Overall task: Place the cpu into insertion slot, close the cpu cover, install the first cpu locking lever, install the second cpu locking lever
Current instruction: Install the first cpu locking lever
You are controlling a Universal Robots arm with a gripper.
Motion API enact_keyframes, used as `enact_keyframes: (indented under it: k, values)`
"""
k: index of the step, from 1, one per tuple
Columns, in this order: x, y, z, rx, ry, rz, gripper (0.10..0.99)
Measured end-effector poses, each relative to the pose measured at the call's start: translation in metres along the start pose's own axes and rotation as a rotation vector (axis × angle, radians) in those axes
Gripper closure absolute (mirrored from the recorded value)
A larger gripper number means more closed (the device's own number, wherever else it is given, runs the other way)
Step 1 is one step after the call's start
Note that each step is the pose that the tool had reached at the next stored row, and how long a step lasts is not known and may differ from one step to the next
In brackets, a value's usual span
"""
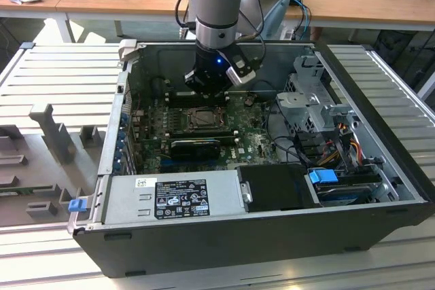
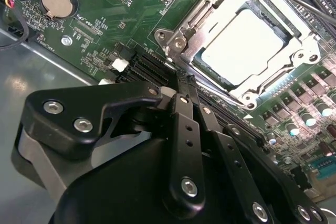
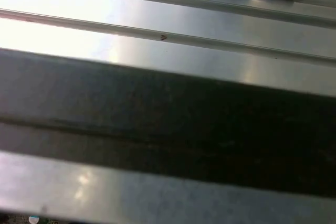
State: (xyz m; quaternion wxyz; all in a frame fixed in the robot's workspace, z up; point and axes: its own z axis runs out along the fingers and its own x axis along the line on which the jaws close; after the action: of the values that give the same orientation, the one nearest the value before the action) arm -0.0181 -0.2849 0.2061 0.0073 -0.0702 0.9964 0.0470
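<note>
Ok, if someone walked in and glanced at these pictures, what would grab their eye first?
Probably the grey and light-blue robot arm reaching down into the open black computer case, its black gripper poised just above the green motherboard. In the second wrist view, the dull silver square cpu sits in the silver-rimmed insertion slot, framed by the thin metal cpu cover, with the gripper's closed black fingers near one corner.

One open computer case [image 1: 380,188] holds one motherboard [image 2: 126,19], one cpu [image 2: 242,45] under one cpu cover [image 2: 210,9], one coin battery [image 2: 56,1], and one power supply [image 1: 173,198].
</note>
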Motion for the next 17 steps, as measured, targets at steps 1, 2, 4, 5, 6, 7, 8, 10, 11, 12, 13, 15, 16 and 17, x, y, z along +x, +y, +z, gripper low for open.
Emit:
enact_keyframes:
  k: [1,2,4,5,6,7,8,10,11,12,13,15,16,17]
  values:
    - [-0.0001,0.0,0.0005,0.001,0.0,0.0,0.98]
    - [-0.0002,-0.0001,0.0007,0.003,0.0003,0.0,0.98]
    - [-0.0003,-0.0001,0.0011,0.007,0.0009,0.0,0.98]
    - [-0.0003,-0.0002,0.0014,0.012,0.0017,0.0,0.98]
    - [-0.0003,-0.0002,0.0017,0.017,0.0024,0.0,0.98]
    - [-0.0003,-0.0003,0.0019,0.02,0.0028,0.0,0.98]
    - [-0.0003,-0.0003,0.0028,0.026,0.0035,0.0,0.98]
    - [-0.0004,-0.0004,0.004,0.031,0.0043,-0.001,0.98]
    - [-0.0004,-0.0005,0.0045,0.032,0.0045,-0.001,0.98]
    - [-0.0003,-0.0006,0.0049,0.032,0.0046,-0.001,0.98]
    - [-0.0003,-0.0007,0.0049,0.03,0.0044,-0.001,0.98]
    - [-0.0004,-0.0005,0.0051,0.024,0.0035,0.0,0.98]
    - [-0.0005,-0.0005,0.0047,0.023,0.0031,0.0,0.98]
    - [-0.0007,-0.0002,0.0026,0.023,0.0028,-0.001,0.98]
